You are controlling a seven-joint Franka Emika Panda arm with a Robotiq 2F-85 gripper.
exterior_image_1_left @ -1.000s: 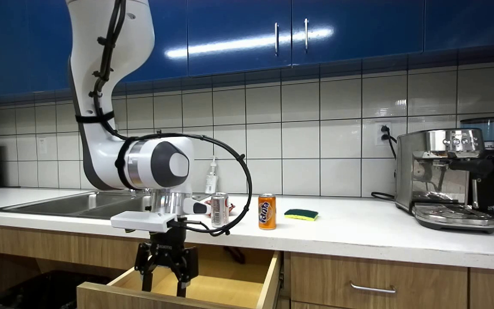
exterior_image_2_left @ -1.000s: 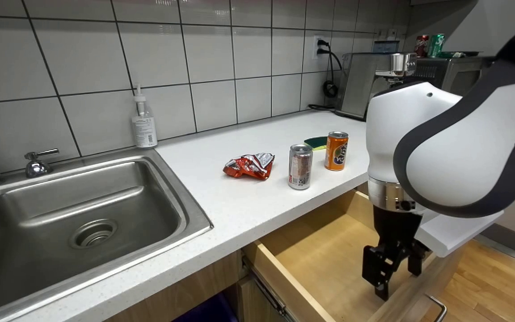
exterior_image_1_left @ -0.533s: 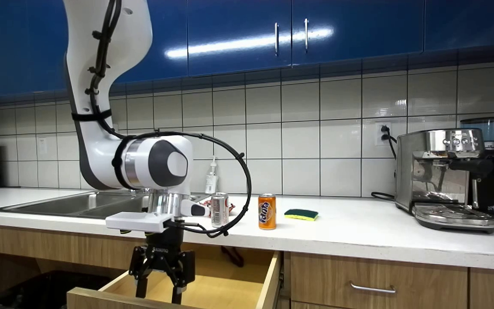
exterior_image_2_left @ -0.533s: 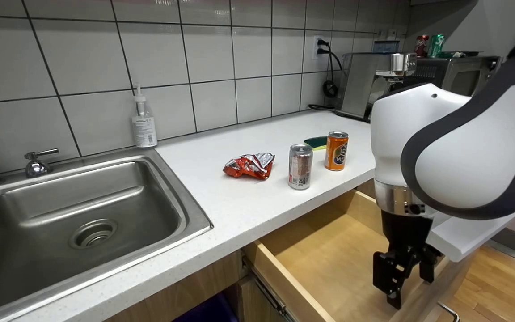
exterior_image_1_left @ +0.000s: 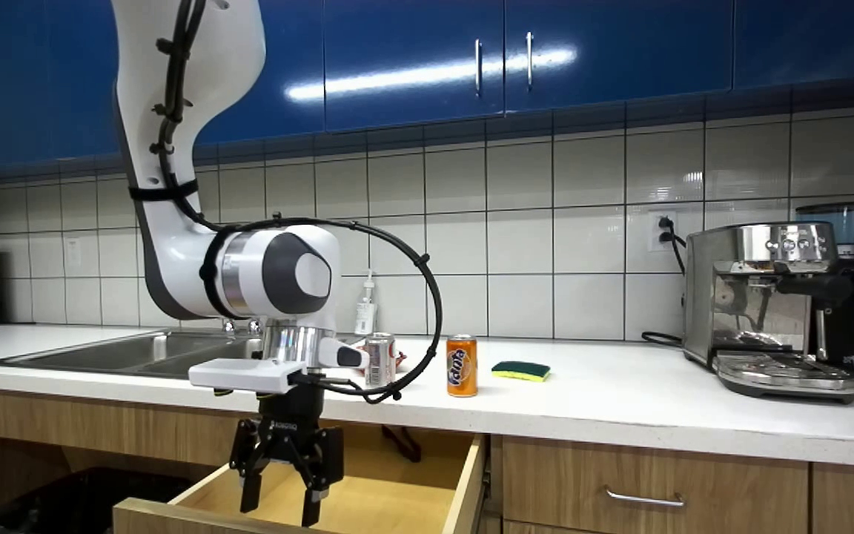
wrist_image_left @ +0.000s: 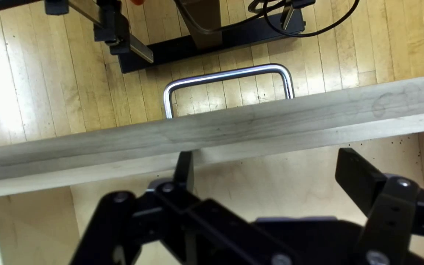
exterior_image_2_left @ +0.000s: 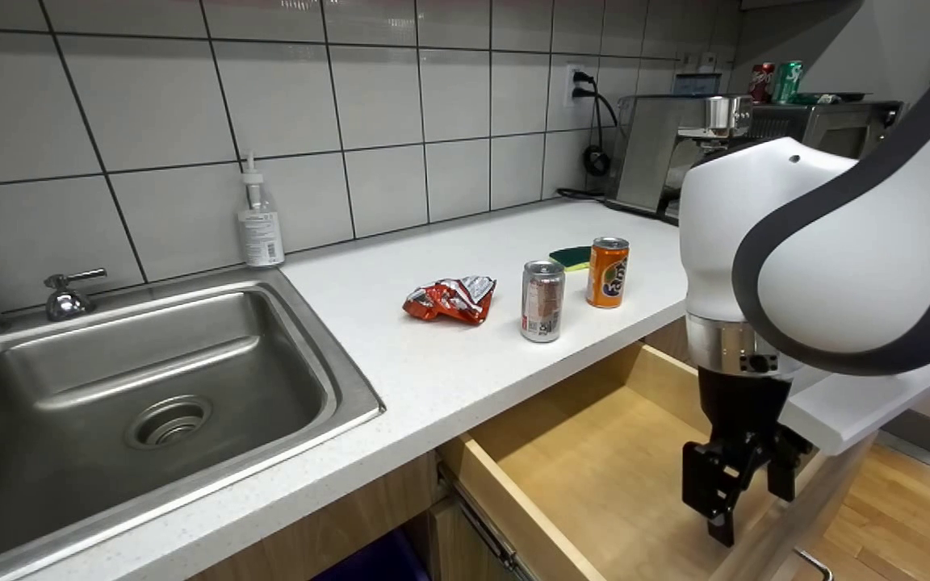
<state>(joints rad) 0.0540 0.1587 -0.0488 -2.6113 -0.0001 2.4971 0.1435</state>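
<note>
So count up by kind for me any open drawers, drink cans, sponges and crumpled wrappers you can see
Open drawer: 1
Drink cans: 4 (silver can, orange can, red can, green can)
Sponge: 1
Crumpled wrapper: 1
Total: 7

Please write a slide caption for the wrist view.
Open tool over a drawer, metal handle and wood floor beyond.

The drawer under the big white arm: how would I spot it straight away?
Find the white countertop. Just below its front edge, near the black gripper, is the drawer. Unlike the closed wooden front beside it, this one is pulled out, baring its pale inside.
</note>
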